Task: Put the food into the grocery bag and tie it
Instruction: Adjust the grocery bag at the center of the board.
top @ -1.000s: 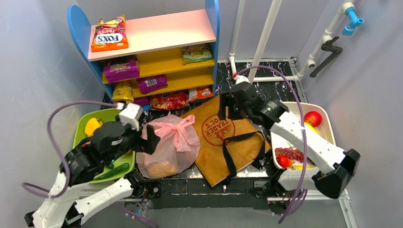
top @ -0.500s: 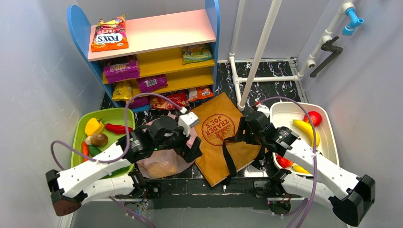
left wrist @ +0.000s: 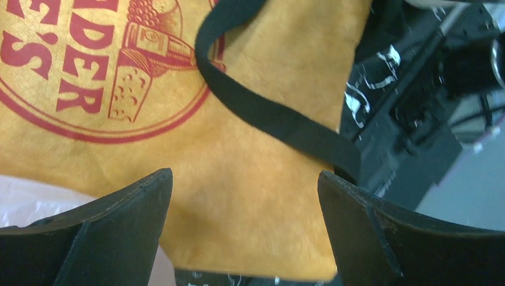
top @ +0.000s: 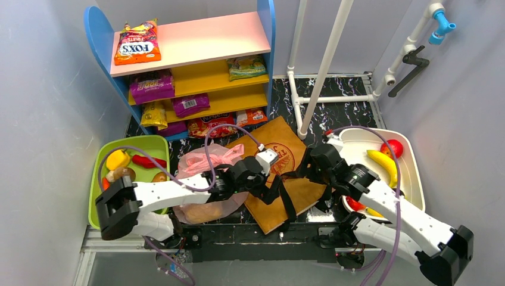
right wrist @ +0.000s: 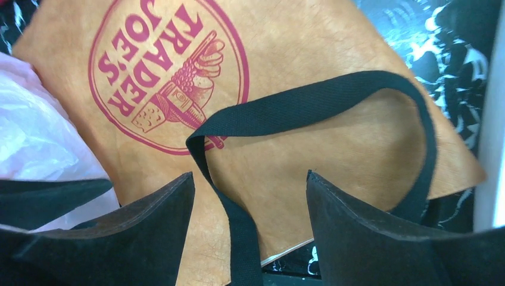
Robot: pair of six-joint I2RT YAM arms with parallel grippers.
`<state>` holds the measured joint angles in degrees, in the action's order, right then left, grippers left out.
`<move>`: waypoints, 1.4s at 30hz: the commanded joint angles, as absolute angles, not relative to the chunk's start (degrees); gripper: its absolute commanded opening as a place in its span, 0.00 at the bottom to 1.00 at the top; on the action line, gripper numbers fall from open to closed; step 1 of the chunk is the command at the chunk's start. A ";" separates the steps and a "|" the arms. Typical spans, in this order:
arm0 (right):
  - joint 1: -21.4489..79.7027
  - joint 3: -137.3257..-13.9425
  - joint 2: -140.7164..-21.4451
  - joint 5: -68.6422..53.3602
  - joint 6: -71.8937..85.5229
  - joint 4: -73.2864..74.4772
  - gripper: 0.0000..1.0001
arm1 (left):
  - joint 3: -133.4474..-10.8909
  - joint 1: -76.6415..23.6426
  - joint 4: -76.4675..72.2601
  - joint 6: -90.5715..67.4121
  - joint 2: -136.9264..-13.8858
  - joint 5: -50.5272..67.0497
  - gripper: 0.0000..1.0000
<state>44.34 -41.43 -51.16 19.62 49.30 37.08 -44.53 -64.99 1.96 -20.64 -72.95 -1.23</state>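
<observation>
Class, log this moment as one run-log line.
left claw: open, above brown bag | right claw: open, above brown bag | pink bag: alongside

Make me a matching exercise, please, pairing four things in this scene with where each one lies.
1 pink plastic bag
2 banana
3 Fox's packet
4 brown paper bag

a on the top shelf
b in the white tub
c next to the green tray
d lying flat, black straps across it

Pairs: 1-c, 2-b, 3-a, 4-d
</observation>
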 commanded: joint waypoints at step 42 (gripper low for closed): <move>44.17 -41.25 -24.26 14.47 32.63 31.96 0.73 | -74.17 -65.52 17.48 -18.20 -74.01 -27.61 0.00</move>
